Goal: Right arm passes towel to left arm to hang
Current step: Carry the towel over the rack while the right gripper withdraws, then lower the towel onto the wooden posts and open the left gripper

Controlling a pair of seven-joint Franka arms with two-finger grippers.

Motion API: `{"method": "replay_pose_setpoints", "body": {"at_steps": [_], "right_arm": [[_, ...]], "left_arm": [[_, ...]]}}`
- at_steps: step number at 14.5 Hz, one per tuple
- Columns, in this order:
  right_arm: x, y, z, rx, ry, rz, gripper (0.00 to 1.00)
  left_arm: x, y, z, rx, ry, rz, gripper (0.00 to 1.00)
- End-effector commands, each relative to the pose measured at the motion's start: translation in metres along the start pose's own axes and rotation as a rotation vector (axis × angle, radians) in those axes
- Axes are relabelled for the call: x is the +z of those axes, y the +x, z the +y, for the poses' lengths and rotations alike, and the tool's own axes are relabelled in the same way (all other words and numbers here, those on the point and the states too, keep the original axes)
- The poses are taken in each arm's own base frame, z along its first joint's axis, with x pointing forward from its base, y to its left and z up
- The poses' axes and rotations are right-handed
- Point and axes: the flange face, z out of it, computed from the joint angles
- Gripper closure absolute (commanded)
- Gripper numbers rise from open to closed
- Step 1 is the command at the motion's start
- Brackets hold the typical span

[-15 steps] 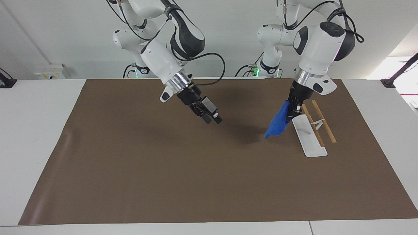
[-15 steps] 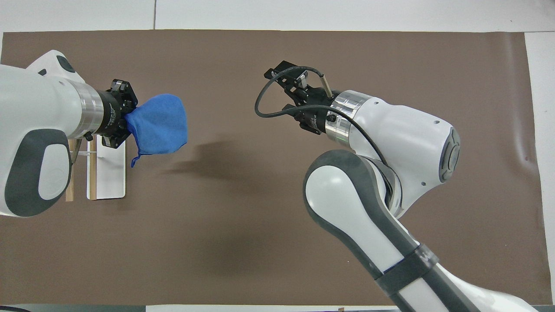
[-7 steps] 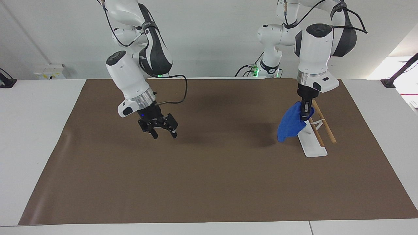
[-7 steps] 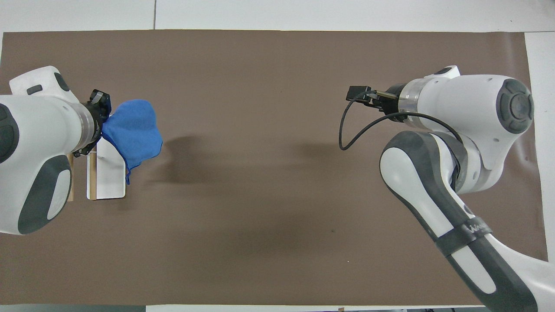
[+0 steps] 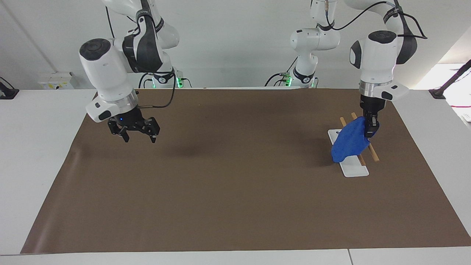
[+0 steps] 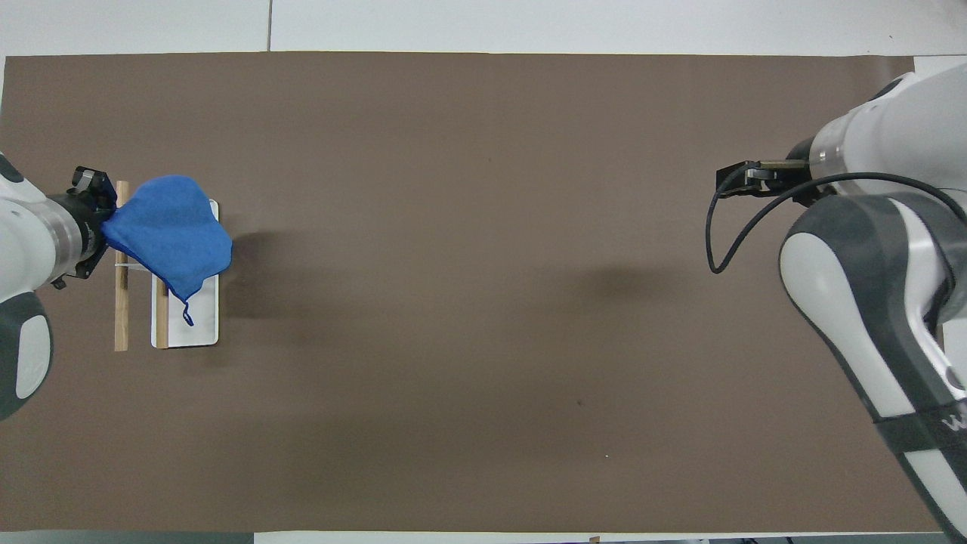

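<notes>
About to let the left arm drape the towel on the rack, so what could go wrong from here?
1. The towel hangs bunched from the left gripper, pinched at one corner, so it may land on the rack in a lump or slide off.
2. The rack looks light; lowering onto its wooden rails might tip it.
3. The right gripper, open over the mat, seems too distant to help.

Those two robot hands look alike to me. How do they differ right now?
The left hand is shut on the blue towel, holding it over the small rack; the right hand holds nothing and hangs over the brown mat. The right hand's fingers are spread; the left hand's are pinched. Both are black and point down.
</notes>
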Motion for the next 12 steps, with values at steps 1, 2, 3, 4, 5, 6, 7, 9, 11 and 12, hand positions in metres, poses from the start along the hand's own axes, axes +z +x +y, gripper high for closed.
{"method": "replay_pose_setpoints", "body": {"at_steps": [1, 2, 3, 4, 5, 6, 7, 9, 11, 12], "right_arm": [[-0.045, -0.015, 0.026, -0.006, -0.020, 0.017, 0.00], [-0.062, -0.019, 0.032, 0.004, -0.022, 0.002, 0.00], [-0.081, -0.021, 0.038, 0.015, -0.029, -0.027, 0.00], [-0.096, -0.022, 0.046, 0.024, -0.044, -0.044, 0.00], [-0.114, -0.023, 0.056, 0.039, -0.069, -0.067, 0.00], [-0.128, -0.025, 0.065, 0.051, -0.077, -0.095, 0.00], [-0.132, -0.022, 0.066, 0.055, -0.087, -0.124, 0.00], [-0.120, -0.025, 0.064, 0.054, -0.092, -0.151, 0.00], [-0.105, -0.040, 0.064, 0.045, -0.091, -0.157, 0.00], [-0.106, -0.038, 0.064, 0.041, -0.090, -0.147, 0.00]], "left_arm": [[0.006, 0.028, -0.028, -0.041, -0.039, 0.039, 1.00], [0.009, 0.037, -0.034, -0.058, -0.046, 0.047, 1.00], [0.012, 0.052, -0.041, -0.086, -0.056, 0.061, 1.00], [0.014, 0.059, -0.046, -0.097, -0.063, 0.068, 1.00], [0.017, 0.064, -0.050, -0.105, -0.076, 0.073, 1.00], [0.020, 0.067, -0.053, -0.114, -0.077, 0.076, 1.00], [0.023, 0.068, -0.053, -0.113, -0.074, 0.074, 1.00], [0.036, 0.078, -0.061, -0.133, -0.050, 0.076, 1.00], [0.047, 0.079, -0.065, -0.141, -0.026, 0.068, 1.00], [0.055, 0.078, -0.070, -0.146, -0.008, 0.061, 1.00]]}}
